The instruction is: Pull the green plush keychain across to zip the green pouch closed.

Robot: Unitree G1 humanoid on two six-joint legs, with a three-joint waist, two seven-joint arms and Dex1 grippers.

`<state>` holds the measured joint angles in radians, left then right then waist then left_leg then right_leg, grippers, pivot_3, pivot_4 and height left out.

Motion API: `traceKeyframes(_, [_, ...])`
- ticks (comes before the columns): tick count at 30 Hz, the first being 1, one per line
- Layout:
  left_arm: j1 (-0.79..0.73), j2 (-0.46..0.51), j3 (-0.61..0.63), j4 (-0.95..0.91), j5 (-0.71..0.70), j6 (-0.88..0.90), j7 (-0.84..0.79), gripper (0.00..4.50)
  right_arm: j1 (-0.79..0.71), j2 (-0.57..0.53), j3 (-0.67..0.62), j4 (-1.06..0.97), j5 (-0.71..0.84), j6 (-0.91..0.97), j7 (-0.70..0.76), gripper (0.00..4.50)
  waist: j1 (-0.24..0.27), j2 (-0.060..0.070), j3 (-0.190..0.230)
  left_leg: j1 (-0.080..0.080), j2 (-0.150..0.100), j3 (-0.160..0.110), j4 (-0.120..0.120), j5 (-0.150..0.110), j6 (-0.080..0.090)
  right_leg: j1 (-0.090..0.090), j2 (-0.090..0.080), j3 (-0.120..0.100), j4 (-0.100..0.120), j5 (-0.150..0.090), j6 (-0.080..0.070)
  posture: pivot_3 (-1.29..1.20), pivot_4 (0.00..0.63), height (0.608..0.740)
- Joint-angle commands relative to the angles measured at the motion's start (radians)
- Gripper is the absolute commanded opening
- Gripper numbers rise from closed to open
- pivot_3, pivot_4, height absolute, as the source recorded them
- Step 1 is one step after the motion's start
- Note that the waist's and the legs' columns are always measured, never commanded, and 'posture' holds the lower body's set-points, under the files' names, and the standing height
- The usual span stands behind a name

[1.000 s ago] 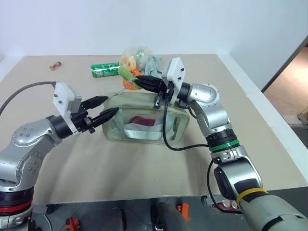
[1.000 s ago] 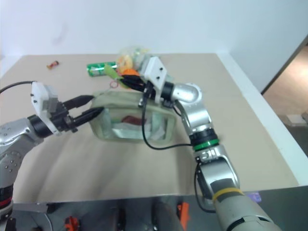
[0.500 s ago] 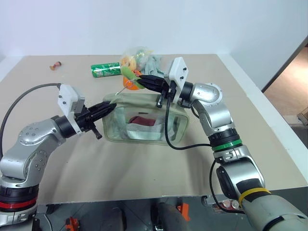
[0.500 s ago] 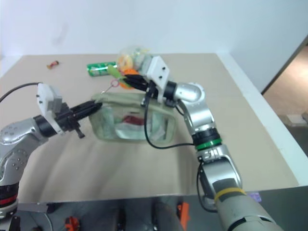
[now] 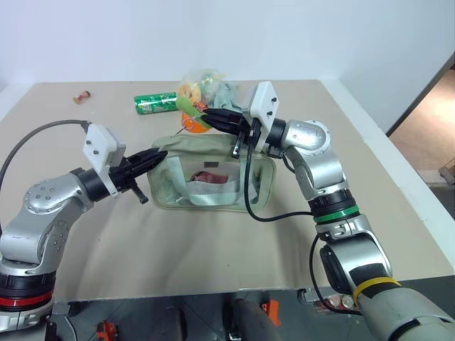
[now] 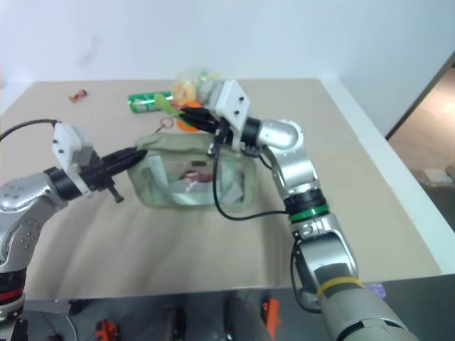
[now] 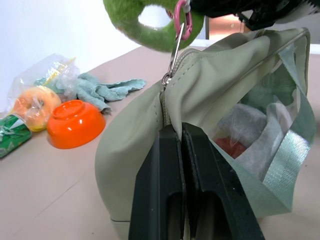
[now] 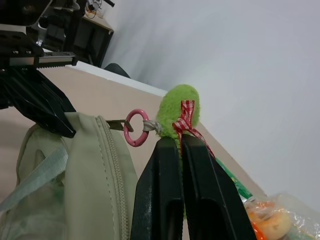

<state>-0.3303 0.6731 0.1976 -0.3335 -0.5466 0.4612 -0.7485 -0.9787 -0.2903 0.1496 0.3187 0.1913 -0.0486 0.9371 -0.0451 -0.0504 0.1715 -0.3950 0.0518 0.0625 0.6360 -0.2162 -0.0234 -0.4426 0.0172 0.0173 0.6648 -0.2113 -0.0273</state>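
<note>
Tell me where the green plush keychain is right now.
The green plush keychain is pinched in the right gripper just above the left end of the green pouch, linked by its pink ring to the zipper, in front of the orange bowl.

A beige table (image 5: 213, 256) against a plain white wall (image 5: 227, 35) — wooden floor (image 5: 426, 128) right.

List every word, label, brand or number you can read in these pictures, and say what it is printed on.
None can be read.
Green soda can: white markings run along its side, too small and blurred to make out.
Clear plastic bag of snacks beside the orange bowl: no legible print.
Green pouch and green plush keychain: no lettering visible.
</note>
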Motion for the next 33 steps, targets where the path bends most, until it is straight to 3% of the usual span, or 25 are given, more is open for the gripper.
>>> traceKeyframes(1, [0.007, 0.018, 0.003, 0.007, 0.031, -0.012, 0.006, 0.08, -0.024, -0.022, -0.057, -0.063, 0.034, 0.001, -0.013, 0.0, 0.0, 0.0, 0.0, 0.0, 0.0, 0.0, 0.0, 0.0, 0.0, 0.0, 0.0, 0.0, 0.0, 0.0, 0.0, 0.0, 0.15, 0.74])
traceKeyframes(17, [-0.008, 0.001, -0.006, -0.018, -0.019, 0.008, 0.004, 0.08, -0.139, -0.061, -0.102, 0.093, 0.022, -0.07, -0.05, 0.0, 0.0, 0.0, 0.0, 0.0, -0.001, 0.0, 0.0, 0.0, 0.0, 0.0, -0.001, 0.0, 0.0, 0.0, 0.0, 0.0, 0.15, 0.74])
traceKeyframes(33, [-0.032, 0.011, 0.023, 0.008, -0.025, 0.025, 0.049, 0.08, -0.001, -0.258, -0.179, 0.03, 0.024, -0.067, -0.064, 0.0, 0.0, 0.0, 0.0, -0.001, -0.001, 0.0, 0.0, 0.0, 0.0, 0.0, -0.001, 0.0, -0.001, 0.0, 0.001, 0.0, 0.15, 0.74])
